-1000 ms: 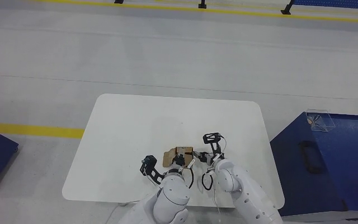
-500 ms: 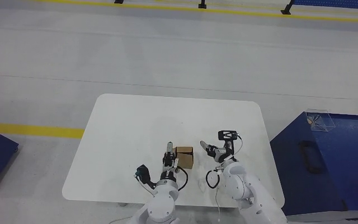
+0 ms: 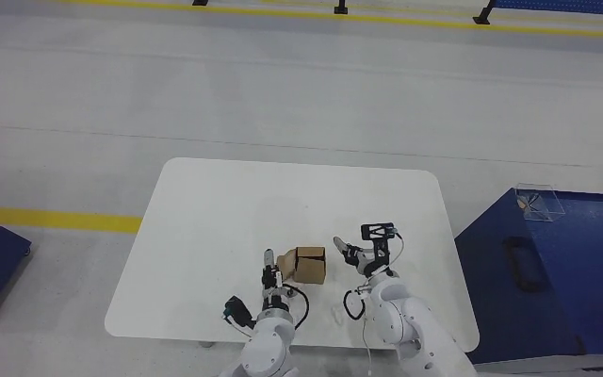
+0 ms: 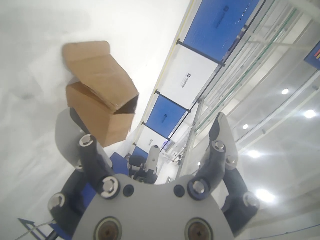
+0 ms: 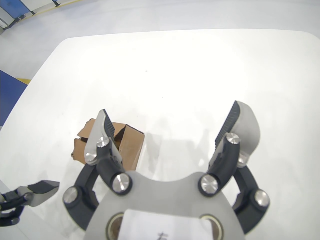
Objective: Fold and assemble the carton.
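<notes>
Left gripper [image 4: 143, 121] spread wide and empty, just beside the carton [image 3: 309, 265] (one flap ajar), right gripper [image 5: 170, 108] likewise parted on its other side, carton resting on the white table [image 3: 236, 207]

floor [image 3: 283, 85]: pale grey | yellow lines [image 3: 66, 221] | table [image 3: 217, 207]: white | barriers [image 4: 225, 13]: blue, white | ceiling lights [image 4: 285, 91]

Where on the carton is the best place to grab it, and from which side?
Likely the squared body of the carton, pinched across its two flat opposite walls from the side of the right gripper. The loose, half-raised flap faces the left gripper and would probably give under pressure.
</notes>
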Controlling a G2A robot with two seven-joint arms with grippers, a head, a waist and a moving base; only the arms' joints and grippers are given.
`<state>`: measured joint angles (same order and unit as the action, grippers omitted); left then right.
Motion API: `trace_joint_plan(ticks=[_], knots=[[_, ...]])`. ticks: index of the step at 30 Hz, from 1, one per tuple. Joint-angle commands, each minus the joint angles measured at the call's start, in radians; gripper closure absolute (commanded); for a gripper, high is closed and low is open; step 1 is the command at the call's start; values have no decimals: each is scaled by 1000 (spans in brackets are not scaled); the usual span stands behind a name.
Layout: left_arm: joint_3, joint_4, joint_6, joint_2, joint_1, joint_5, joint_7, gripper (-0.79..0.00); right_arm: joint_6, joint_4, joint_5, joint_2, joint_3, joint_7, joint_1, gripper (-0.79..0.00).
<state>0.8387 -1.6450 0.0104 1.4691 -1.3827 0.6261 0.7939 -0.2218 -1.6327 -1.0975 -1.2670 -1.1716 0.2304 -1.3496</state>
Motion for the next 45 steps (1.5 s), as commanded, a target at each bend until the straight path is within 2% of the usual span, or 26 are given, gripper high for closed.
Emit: trace_joint_plan(ticks=[1, 4, 10, 17, 25, 29, 34, 40, 45], knots=[[7, 24, -82, 7, -23, 76, -30, -785, -3, 10, -27, -3, 16, 0, 8, -785], [19, 76, -194, 16, -30, 80, -48, -785, -12, 24, -44, -9, 37, 2, 24, -785], [11, 190, -361, 43, 17, 47, -75, -785, 2, 83, -79, -25, 94, 0, 87, -785], [-6, 282, -353, 76, 70, 79, -77, -785, -17, 173, -90, -52, 161, -11, 158, -785], [5, 368, -414, 106, 115, 24, -18, -785, -64, 295, -132, -83, 236, 4, 223, -785], [15, 396, -415, 118, 129, 18, -15, -785, -61, 335, -144, -94, 256, 16, 240, -785], [36, 430, -461, 130, 143, -19, -9, -785, -57, 363, -152, -105, 266, 7, 249, -785], [67, 424, -526, 139, 140, -95, 4, -785, -45, 366, -160, -110, 258, 3, 245, -785], [74, 382, -553, 142, 113, -170, -43, -785, -31, 354, -163, -111, 241, 1, 233, -785]])
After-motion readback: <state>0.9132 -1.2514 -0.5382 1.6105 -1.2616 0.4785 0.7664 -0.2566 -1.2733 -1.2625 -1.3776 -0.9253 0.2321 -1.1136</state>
